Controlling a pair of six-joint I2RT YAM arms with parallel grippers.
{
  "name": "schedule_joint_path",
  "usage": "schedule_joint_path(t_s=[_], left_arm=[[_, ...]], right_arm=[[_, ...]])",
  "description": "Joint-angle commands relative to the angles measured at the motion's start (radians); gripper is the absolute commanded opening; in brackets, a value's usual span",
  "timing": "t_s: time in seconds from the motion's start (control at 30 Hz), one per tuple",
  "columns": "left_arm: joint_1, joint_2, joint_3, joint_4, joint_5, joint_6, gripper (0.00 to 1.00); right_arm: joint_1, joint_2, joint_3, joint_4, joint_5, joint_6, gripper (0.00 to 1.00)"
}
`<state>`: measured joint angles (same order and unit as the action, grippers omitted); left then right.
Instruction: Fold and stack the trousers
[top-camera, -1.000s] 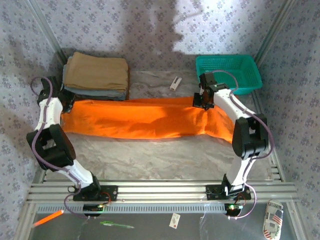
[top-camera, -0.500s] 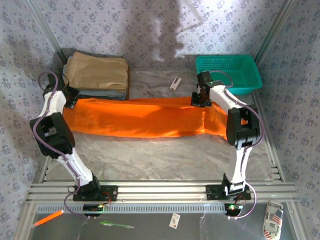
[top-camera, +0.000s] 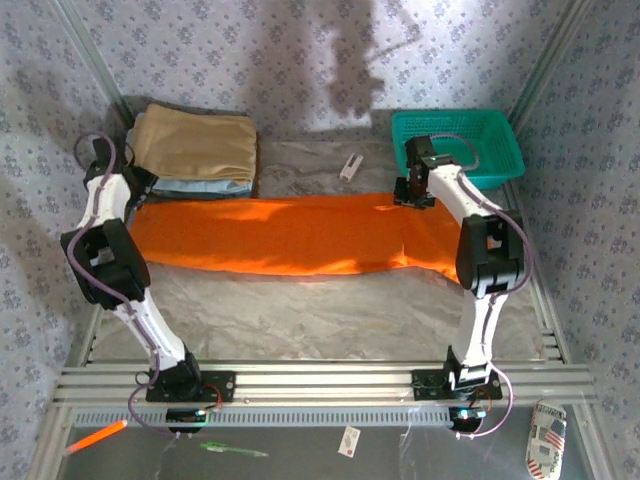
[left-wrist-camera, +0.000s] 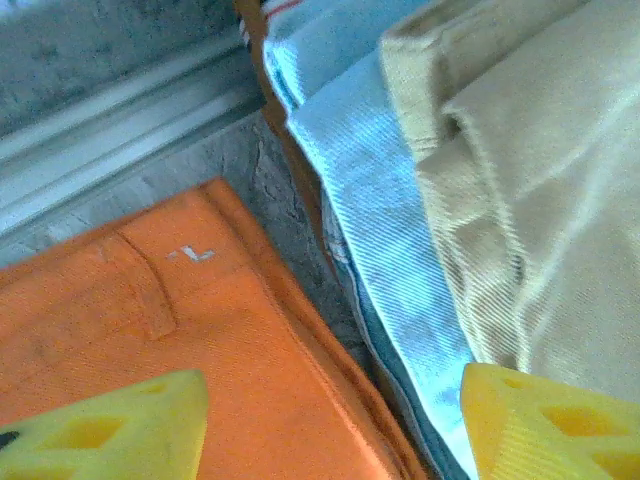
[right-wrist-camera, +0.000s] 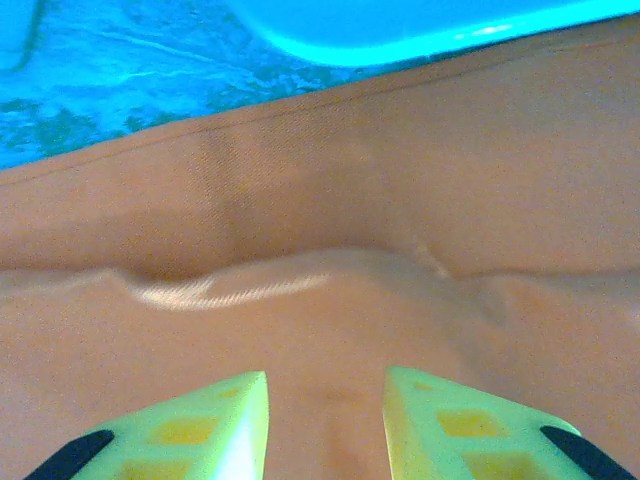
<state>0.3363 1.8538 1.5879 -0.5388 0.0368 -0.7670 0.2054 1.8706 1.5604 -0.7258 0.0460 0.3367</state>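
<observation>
Left tool (left-wrist-camera: 320, 440) stands open over trousers (top-camera: 280, 232) stretched left-to-right.

Trousers (top-camera: 280, 235) lie flat, left claw (top-camera: 135, 192) and right claw (top-camera: 412, 194) near ends.

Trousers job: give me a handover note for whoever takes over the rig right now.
Left gripper: open, holding nothing, over the trousers' left end beside the folded stack.
Right gripper: open, over their right end by the basket.
Trousers: one long flat strip across the table.
Done: lengthwise fold, apparently.
Left: fold shorter, then stack.
</observation>
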Motion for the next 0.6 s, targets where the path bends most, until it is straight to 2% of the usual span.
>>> schedule_joint_path(t_s=[0.0,0.1,0.2,0.23,0.3,0.4,0.5,0.57], left_arm=[[-0.006,-0.175,-0.064,-0.045,0.013,-0.059,0.82],[-0.059,-0.313,-0.254,-0.005,0.041,-0.113,0.82],[-0.184,-0.407,-0.458,0.091,0.042,-0.142,0.80],[-0.220,-0.413,-0.507,0.117,0.031,-0.148,0.78],[-0.274,-0.394,-0.591,0.193,0.023,-0.163,0.72],[-0.294,-0.342,-0.672,0.286,0.043,-0.181,0.58],[-0.298,-0.317,-0.733,0.296,0.020,-0.174,0.50],[-0.297,-0.335,-0.792,0.310,-0.010,-0.177,0.49]], right_arm=[[0.106,-0.150,-0.089,0.002,0.034,0.069,0.38],[0.228,-0.188,-0.176,0.057,0.038,0.124,0.39],[0.352,-0.131,-0.182,0.100,0.036,0.158,0.35],[0.379,-0.097,-0.166,0.101,0.035,0.167,0.32],[0.430,-0.011,-0.126,0.111,0.026,0.169,0.16],[0.484,0.107,-0.069,0.097,0.017,0.173,0.02],[0.523,0.168,-0.075,0.102,0.015,0.185,0.00],[0.543,0.172,-0.114,0.121,0.006,0.204,0.00]])
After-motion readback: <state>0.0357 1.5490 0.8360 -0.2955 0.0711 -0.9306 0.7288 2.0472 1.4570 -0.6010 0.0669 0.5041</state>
